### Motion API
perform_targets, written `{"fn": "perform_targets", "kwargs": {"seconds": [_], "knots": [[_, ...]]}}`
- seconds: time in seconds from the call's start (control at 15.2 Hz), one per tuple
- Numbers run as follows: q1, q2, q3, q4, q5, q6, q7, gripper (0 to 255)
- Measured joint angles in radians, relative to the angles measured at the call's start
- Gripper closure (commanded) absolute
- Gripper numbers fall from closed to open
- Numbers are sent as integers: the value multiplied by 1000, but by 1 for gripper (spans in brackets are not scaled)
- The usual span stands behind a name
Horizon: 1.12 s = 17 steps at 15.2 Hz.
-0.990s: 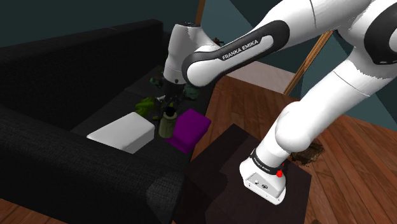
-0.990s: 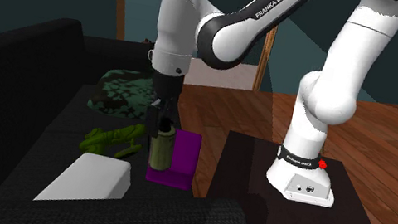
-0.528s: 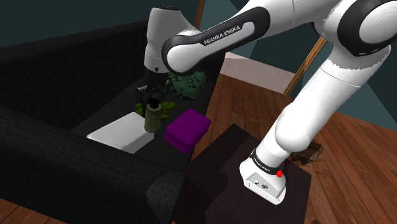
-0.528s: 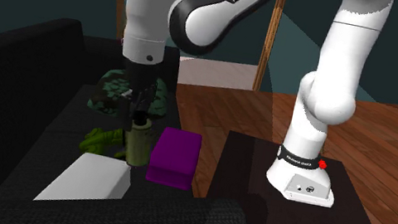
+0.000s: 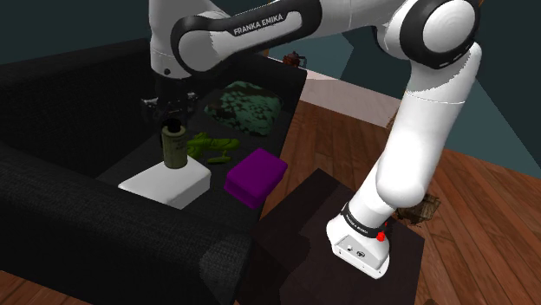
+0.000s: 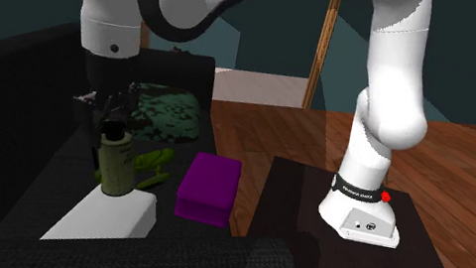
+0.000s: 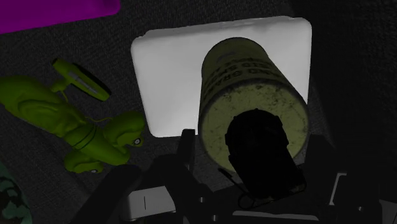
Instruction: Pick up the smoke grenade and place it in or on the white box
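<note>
- shoulder view: high beside the stand (image 5: pixel 299 217) at the frame's lower right, looking down-left over the sofa (image 5: pixel 61 217).
- second exterior view: lower, looking along the sofa, stand at right. both catch the white box (image 5: pixel 165 184) and purple block (image 5: pixel 256 173).
- wrist view: close in, straight down on the white box.

Smoke grenade (image 7: pixel 254 95): olive paint, matt, scuffed and blotchy, worn black print on the side. White box (image 7: pixel 172 70): smooth, plain, matt. Sofa (image 5: pixel 61 104): black cloth, coarse weave. Purple box (image 5: pixel 256 171): smooth, matt. Green toy (image 7: pixel 70 121): smooth, slight sheen. Floor (image 5: pixel 485 217): wood planks, faint gloss. Arm (image 5: pixel 416 147): glossy white shell.
</note>
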Motion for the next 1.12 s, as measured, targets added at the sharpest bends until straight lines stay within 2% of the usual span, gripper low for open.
{"fn": "perform_targets", "kwargs": {"seconds": [0.13,0.26,1.12], "knots": [[24,70,-4,109,-30,-47,21,255],[37,110,-8,149,-48,-51,32,255],[52,190,-31,83,-96,88,65,255]]}}
